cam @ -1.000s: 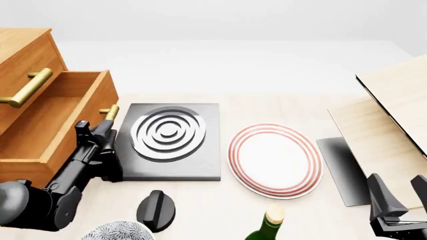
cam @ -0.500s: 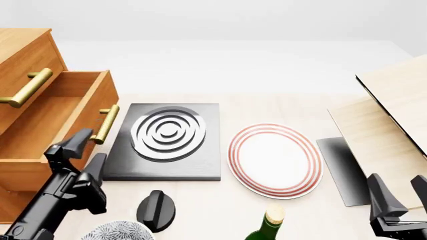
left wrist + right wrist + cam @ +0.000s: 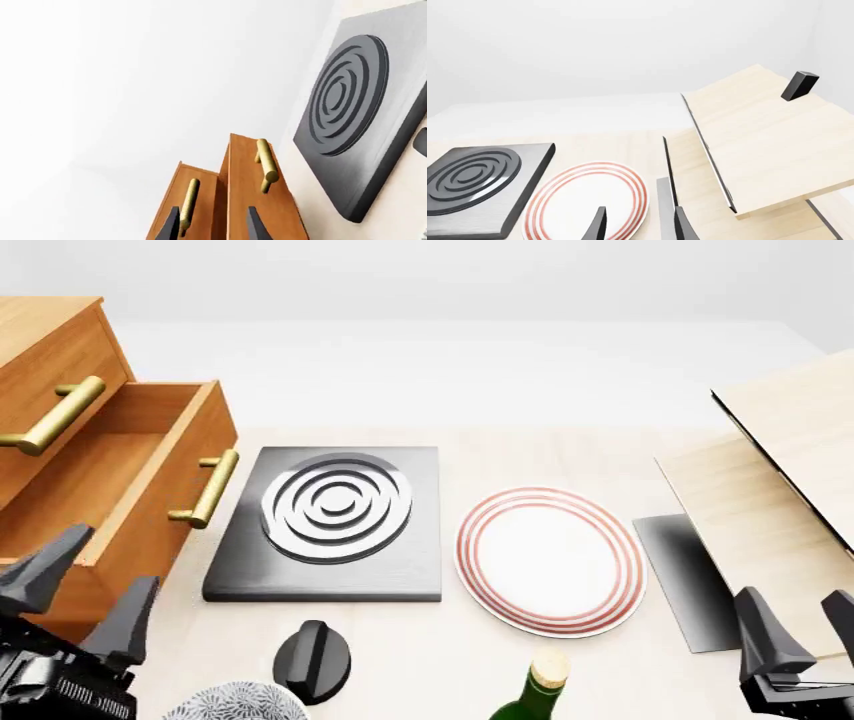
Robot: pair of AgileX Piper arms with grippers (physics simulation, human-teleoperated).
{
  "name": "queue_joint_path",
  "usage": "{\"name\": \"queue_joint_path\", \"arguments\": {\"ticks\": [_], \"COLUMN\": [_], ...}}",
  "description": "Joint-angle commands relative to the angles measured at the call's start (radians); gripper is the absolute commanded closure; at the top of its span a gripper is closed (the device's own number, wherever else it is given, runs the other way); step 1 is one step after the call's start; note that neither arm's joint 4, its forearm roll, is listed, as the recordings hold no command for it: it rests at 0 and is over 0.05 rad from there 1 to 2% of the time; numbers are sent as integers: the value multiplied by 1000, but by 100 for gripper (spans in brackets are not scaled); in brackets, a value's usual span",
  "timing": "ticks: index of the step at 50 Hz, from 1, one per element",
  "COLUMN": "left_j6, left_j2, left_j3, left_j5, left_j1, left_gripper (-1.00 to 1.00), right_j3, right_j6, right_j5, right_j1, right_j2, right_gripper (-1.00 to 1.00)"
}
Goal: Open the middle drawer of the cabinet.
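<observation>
Front view: the cabinet (image 3: 47, 350) fills the upper left of the frame, and the middle drawer (image 3: 114, 490) stands pulled out at the left, its lighter inside showing and its brass handle (image 3: 204, 490) facing the grey ringed hob plate (image 3: 334, 525). The left gripper (image 3: 83, 590) sits at the lower left with fingers spread, grasping nothing, apart from the handle. The right gripper (image 3: 798, 625) at the lower right is likewise released.

Left wrist view: both handles appear near the bottom centre beyond the parted fingertips (image 3: 171, 225).

Right wrist view: the red-rimmed plate (image 3: 587, 200) lies at the lower left, pale boards (image 3: 767, 140) at right.
</observation>
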Motion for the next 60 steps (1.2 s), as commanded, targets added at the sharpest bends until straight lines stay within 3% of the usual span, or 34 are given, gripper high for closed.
{"name": "queue_joint_path", "arguments": {"ticks": [1, 6, 15, 18, 19, 22, 25, 28, 30, 32, 36, 50, 60], "left_j6": [-175, -244, -484, -525, -586, -678, -783, -838, -949, -951, -1040, -1251, -1320], "left_j2": [-424, -424, -424, -424, -423, -419, -365, -325, -242, -242, -187, 45, 138], "left_j3": [6, -9, -256, -282, -324, -378, -445, -490, -543, -562, -621, -734, -750], "left_j5": [348, 346, 606, 654, 708, 793, 828, 853, 883, 900, 933, 946, 933], "left_j1": [-1, -5, 21, 20, 32, 45, 26, 30, 14, 35, 36, 24, 71], "left_gripper": [-100, -100, -100, -100, -100, -100, -100, -100, -100, -100, -100, -100, -100], "right_j3": [0, 0, 0, 0, 0, 0, 0, 0, 0, 0, 0, 0, 0], "right_j6": [0, 0, 0, 0, 0, 0, 0, 0, 0, 0, 0, 0, 0], "right_j5": [0, 0, 0, 0, 0, 0, 0, 0, 0, 0, 0, 0, 0], "right_j1": [0, 0, 0, 0, 0, 0, 0, 0, 0, 0, 0, 0, 0], "right_j2": [0, 0, 0, 0, 0, 0, 0, 0, 0, 0, 0, 0, 0], "right_gripper": [-100, -100, -100, -100, -100, -100, -100, -100, -100, -100, -100, -100, -100]}}
